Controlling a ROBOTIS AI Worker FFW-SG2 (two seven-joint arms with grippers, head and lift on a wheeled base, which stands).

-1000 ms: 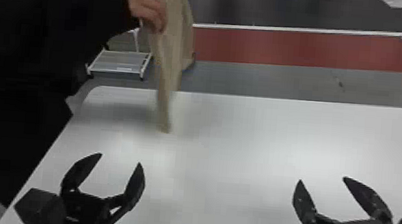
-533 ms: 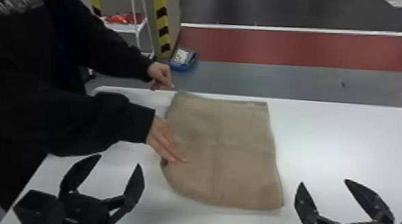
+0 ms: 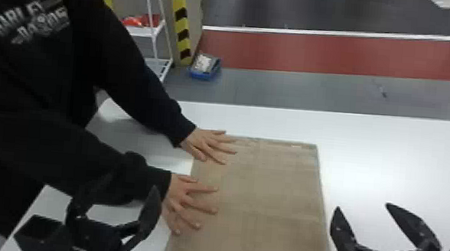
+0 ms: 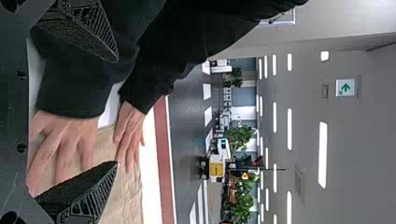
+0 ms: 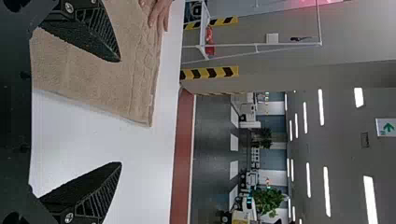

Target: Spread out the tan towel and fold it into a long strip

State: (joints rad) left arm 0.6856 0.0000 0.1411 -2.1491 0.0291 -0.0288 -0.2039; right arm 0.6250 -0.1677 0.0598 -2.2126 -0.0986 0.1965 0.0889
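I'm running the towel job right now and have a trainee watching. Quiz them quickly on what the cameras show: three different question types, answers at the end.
1. True or false: the person's nearer hand rests on the tan towel.
2. Multiple choice: the right pincer is
A) shut on the towel
B) open and empty
C) shut and empty
3. Fill in the blank: the table under the towel is ____ in colour.

Key: 1. True; 2. B; 3. white
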